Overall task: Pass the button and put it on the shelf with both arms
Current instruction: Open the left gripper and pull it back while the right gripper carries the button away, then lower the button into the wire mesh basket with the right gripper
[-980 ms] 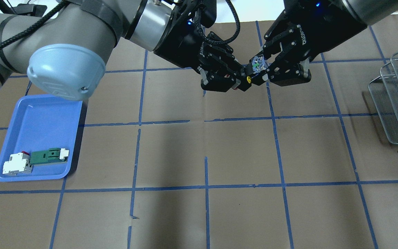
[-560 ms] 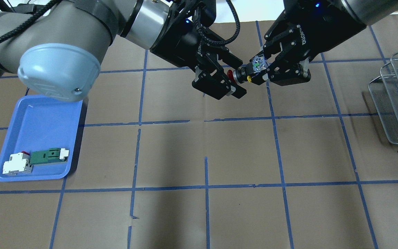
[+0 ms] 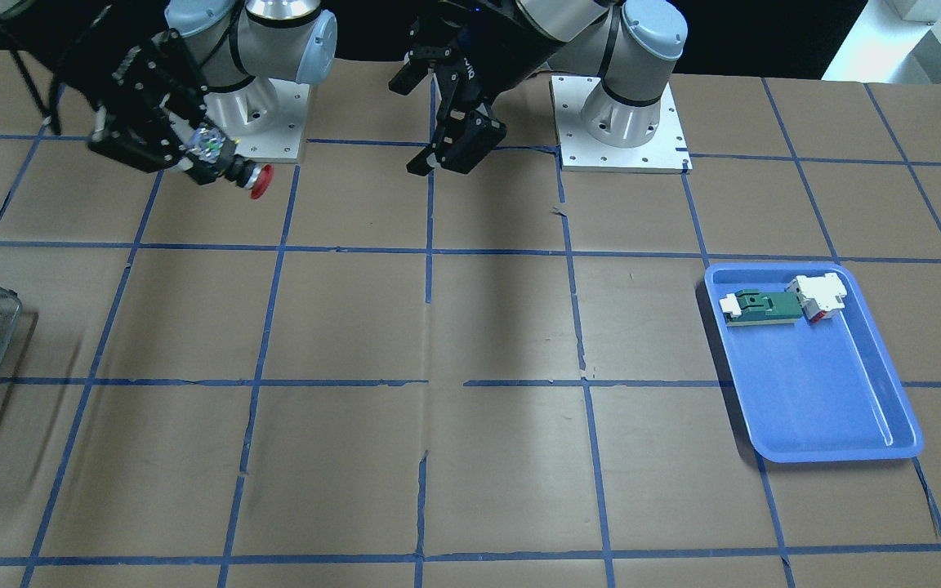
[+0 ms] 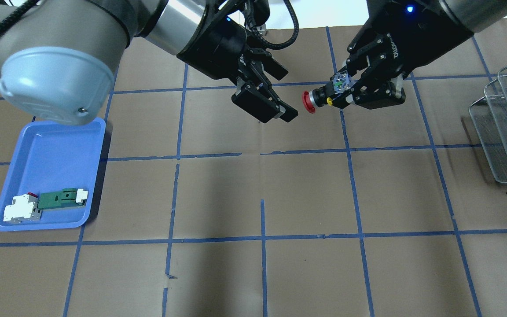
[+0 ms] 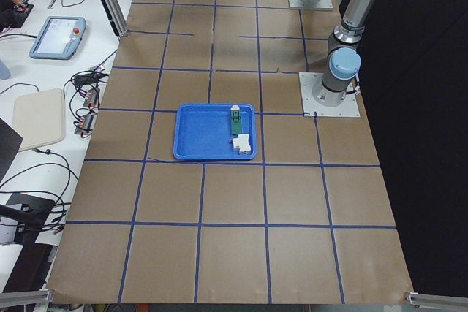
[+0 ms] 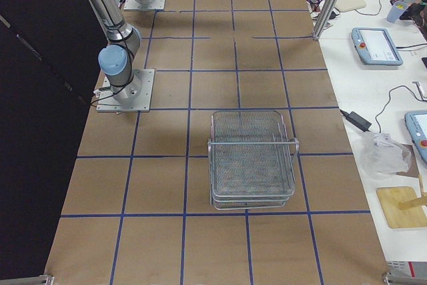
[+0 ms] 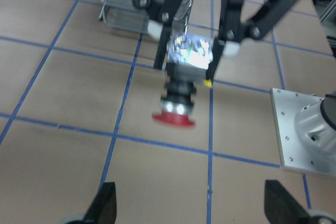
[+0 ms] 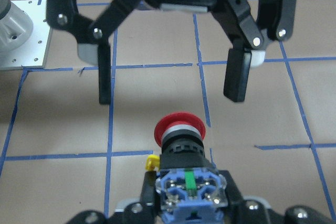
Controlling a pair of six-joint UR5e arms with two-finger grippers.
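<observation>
Now the right gripper (image 4: 343, 90) holds the button (image 4: 319, 97) by the clear block at its rear. Its fingers are closed narrowly on that block, and the black collar and red cap stick out free in front. The button hangs in the air above the table (image 4: 306, 189), over its far middle. The cap points toward the left gripper (image 4: 286, 93) and, in the front view, tilts slightly downward.

The left gripper stands wide open and holds nothing. It is near the cap but apart from it, with a plain gap between. From the right wrist, its two fingers (image 8: 105, 72) sit beyond the cap, one on each side, touching nothing. The left wrist view is blurred but shows the same grip on the block.

The shelf (image 4: 506, 127) stands at the table's right edge, well apart from both grippers. The tray (image 4: 60, 145) lies at the left under the left arm. In its near end, a green block (image 4: 62, 198) and a white part (image 4: 20, 209) touch end to end.
</observation>
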